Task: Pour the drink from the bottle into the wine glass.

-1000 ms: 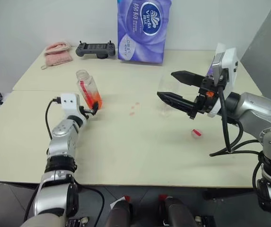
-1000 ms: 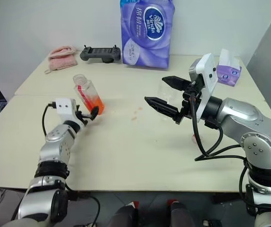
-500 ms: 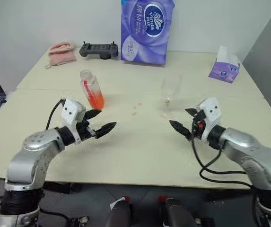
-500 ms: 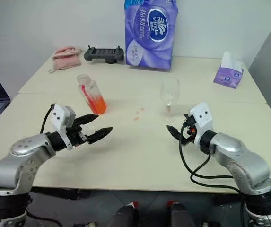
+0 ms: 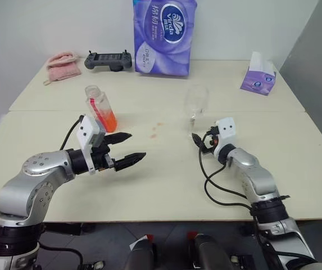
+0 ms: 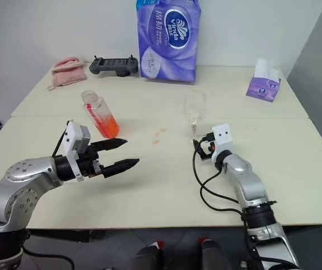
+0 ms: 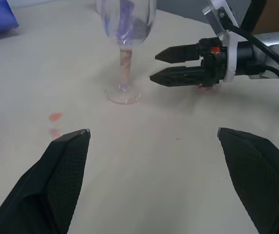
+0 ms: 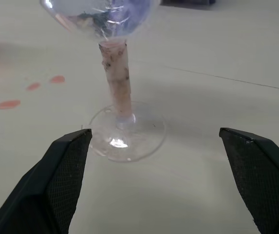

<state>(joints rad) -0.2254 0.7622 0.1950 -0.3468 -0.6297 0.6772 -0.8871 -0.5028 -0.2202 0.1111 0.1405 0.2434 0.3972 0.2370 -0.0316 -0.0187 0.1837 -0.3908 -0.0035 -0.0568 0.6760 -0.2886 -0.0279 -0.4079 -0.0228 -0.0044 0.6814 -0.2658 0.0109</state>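
Observation:
The bottle (image 5: 98, 105) stands at the left of the table, with the orange-red drink (image 5: 108, 120) low inside it. The clear wine glass (image 5: 196, 102) stands at the middle right; its stem (image 8: 117, 73) and round foot (image 8: 127, 131) show close in the right wrist view. My left gripper (image 5: 125, 149) is open and holds nothing; it hovers nearer than the bottle, apart from it, pointing toward the glass. My right gripper (image 5: 197, 140) sits low by the table, open and empty, its tips just short of the glass's foot. The left wrist view shows that right gripper (image 7: 155, 67) beside the glass (image 7: 124, 53).
A purple tissue pack (image 5: 162, 35), a black controller (image 5: 108, 59) and a pink cloth (image 5: 59, 61) line the far edge. A small tissue box (image 5: 257, 79) sits at the far right. Red drops (image 5: 155, 132) stain the table between bottle and glass.
My left gripper drew back from the bottle and turned toward the glass. My right gripper dropped from above the table to the glass's foot. The camera shifted too.

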